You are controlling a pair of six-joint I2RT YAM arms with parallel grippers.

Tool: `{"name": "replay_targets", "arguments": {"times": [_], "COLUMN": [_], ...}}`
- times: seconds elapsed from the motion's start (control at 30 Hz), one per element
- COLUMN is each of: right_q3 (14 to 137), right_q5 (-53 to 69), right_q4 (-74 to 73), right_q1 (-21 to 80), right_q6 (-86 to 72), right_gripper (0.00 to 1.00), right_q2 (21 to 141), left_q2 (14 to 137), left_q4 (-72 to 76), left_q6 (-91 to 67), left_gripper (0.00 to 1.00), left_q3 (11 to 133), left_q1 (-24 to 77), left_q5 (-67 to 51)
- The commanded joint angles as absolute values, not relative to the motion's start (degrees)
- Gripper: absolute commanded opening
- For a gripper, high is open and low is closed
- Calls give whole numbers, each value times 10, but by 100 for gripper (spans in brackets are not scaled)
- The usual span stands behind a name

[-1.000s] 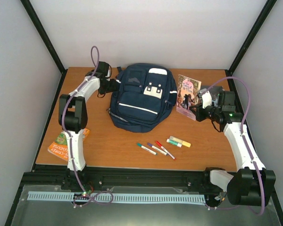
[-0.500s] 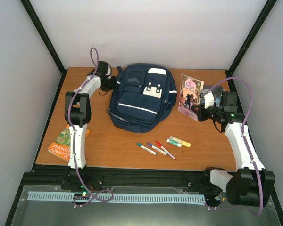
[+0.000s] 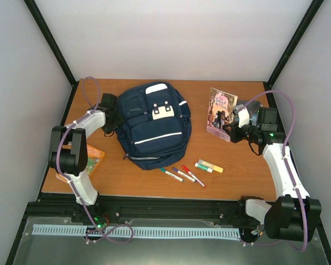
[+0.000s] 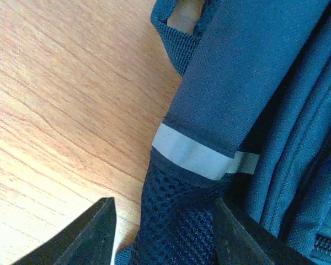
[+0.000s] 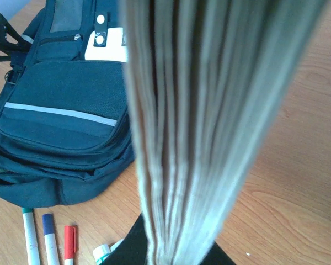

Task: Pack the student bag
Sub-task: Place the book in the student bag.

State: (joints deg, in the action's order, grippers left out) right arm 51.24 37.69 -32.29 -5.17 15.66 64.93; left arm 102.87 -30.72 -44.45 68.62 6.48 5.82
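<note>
Markers (image 3: 182, 174) lie nearest, just off the near edge of the bag (image 3: 154, 127), which sits left of centre. The left arm's folded, elbow out left, with the left gripper (image 3: 107, 112) at the bag's left side. Only its wrist view shows the jaws parted around some mesh (image 4: 176, 226), with bare table (image 4: 55, 110) beside one. Further back, the right gripper (image 3: 232, 123) is clenched on an upright book (image 3: 220, 109). Its wrist view is mostly page edges.

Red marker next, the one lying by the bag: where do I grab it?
I'd grip the red marker mid-barrel, coming straight down from above, jaws across its length. It lies flat and slanted on the table, and the purple marker sits close beside it, so open only a little.
</note>
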Motion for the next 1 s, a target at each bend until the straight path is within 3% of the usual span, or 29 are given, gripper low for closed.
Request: {"name": "replay_targets", "arguments": {"times": [0.0,0.13,0.33,0.67,0.97], "right_q3": [517,515,516,521,513], "right_q5": [391,386,391,399,385], "right_q4": [-317,-317,-318,-322,-317], "right_q1": [-54,-54,-54,-54,-54], "right_q6": [166,168,173,173,171], "right_gripper": [3,3,3,3,3], "right_q2": [647,643,649,660,646], "left_q2": [994,920,842,760,772], "left_q4": [-330,-346,-385,-489,-499], "left_q6": [-419,-338,-134,5,39], "left_gripper": [54,59,58,56,54], "left_q3": [713,720,742,681,629], "left_q1": [63,90,246,430,511], "left_q5": [89,56,-61,25,102]}}
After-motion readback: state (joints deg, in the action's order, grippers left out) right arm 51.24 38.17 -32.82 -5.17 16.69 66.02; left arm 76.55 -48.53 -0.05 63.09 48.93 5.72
